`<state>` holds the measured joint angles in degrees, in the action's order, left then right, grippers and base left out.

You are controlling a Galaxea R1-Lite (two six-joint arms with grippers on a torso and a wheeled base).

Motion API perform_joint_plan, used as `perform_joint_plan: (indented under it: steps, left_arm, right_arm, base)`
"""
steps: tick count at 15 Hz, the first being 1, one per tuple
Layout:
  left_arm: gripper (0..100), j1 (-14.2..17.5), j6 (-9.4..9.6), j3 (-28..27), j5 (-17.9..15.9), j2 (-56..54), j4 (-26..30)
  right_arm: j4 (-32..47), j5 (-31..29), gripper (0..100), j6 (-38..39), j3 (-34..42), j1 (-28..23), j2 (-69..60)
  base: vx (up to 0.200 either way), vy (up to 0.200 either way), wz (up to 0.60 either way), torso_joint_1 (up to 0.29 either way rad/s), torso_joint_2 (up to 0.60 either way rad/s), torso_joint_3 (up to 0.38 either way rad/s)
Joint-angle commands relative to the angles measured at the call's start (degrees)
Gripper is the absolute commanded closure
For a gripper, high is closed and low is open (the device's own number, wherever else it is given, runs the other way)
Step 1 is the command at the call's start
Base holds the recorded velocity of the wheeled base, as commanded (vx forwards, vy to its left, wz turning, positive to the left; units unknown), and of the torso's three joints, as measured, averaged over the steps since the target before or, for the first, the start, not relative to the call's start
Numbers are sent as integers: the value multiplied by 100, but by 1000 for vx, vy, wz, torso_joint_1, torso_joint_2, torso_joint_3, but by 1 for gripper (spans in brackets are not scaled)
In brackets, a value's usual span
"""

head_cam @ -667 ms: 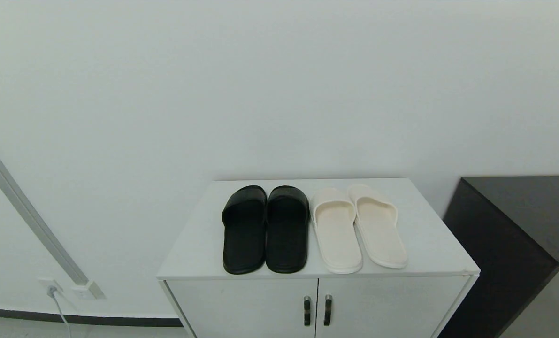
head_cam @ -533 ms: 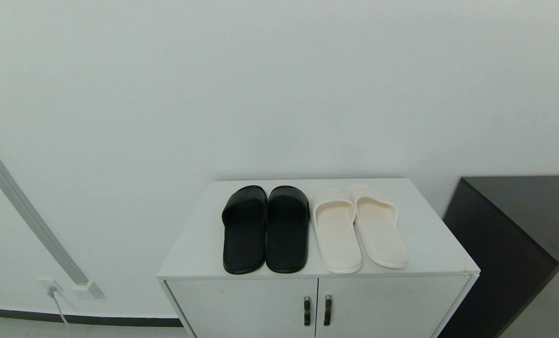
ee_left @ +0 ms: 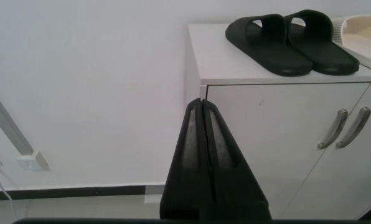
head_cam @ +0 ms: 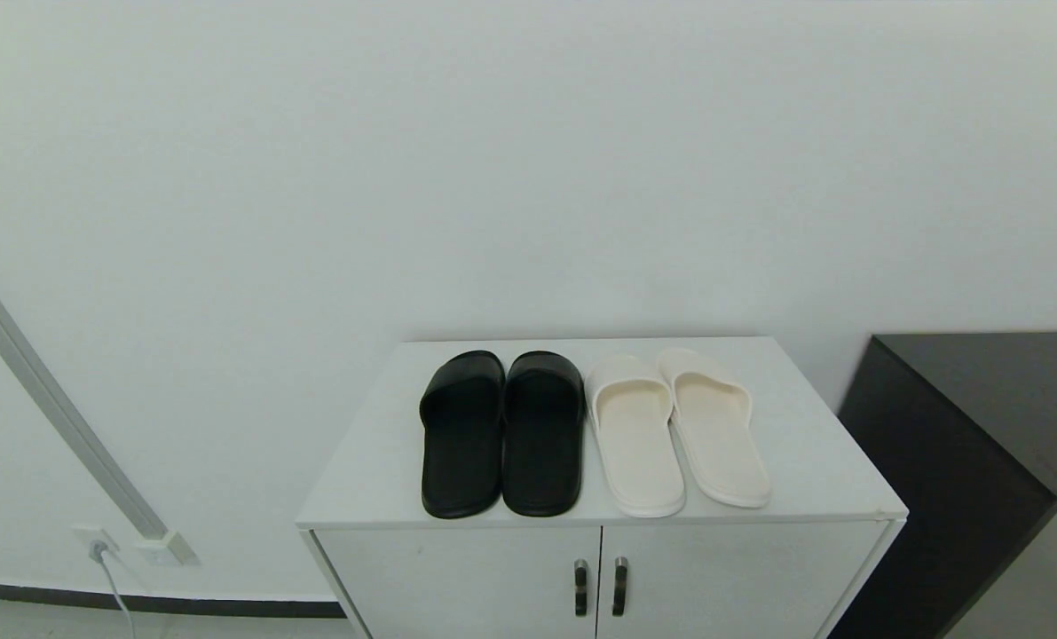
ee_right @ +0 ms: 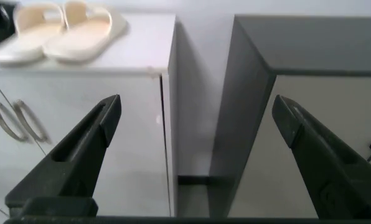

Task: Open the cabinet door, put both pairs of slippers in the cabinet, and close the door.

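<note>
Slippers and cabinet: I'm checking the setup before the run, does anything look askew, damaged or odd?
Nothing stands out. The black slippers and cream slippers lie paired, side by side, on the white cabinet; its doors are shut, handles level.

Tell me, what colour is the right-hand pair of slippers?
Cream slippers, best seen in the head view.

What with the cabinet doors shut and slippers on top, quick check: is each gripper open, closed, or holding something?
Left gripper: closed, jaws pressed together, holding nothing.
Right gripper: open, jaws wide apart, holding nothing.
</note>
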<state>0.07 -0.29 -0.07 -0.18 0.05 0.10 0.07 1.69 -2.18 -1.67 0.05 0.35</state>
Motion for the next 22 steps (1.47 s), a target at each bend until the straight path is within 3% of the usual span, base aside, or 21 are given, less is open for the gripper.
perform_joint_plan:
  steps: [1, 2, 4, 9, 12, 14, 15, 17, 22]
  left_arm:
    - [100, 1, 3, -1, 1, 4, -1]
    - [100, 1, -6, -1, 1, 4, -1]
    - [100, 1, -6, 7, 9, 4, -1]
    - [100, 1, -6, -1, 1, 4, -1]
    - [100, 1, -6, -1, 1, 4, -1]
    - [100, 1, -6, -1, 1, 4, -1]
    - [100, 1, -6, -1, -8, 4, -1]
    - [100, 1, 3, -1, -8, 4, -1]
    - [100, 1, 3, -1, -8, 4, -1]
  right_arm:
    - [388, 15, 0, 596, -1837, 188, 931]
    - [775, 138, 0, 473, -2118, 232, 1221]
    - [951, 499, 0, 394, -1916, 241, 1819]
    - [10, 648, 0, 403, -1564, 426, 3638]
    - [-1167, 437, 0, 658, -1617, 1129, 4895]
    - [-1616, -134, 0, 921, -1731, 1797, 5387]
    - [-1721, -864, 0, 1396, -2065, 2772, 5757]
    - [-1730, -1488, 0, 1695, -2505, 3599, 6275]
    - [-1748, -1962, 0, 1862, -3252, 4214, 7383]
  base:
    - [0, 0, 0, 0, 0, 0]
    - [0, 0, 0, 0, 0, 0]
    - [0, 0, 0, 0, 0, 0]
    - [0, 0, 0, 0, 0, 0]
    - [0, 0, 0, 0, 0, 0]
    - [0, 0, 0, 0, 0, 0]
    - [0, 0, 0, 0, 0, 0]
    - [0, 0, 0, 0, 0, 0]
    - [0, 0, 0, 0, 0, 0]
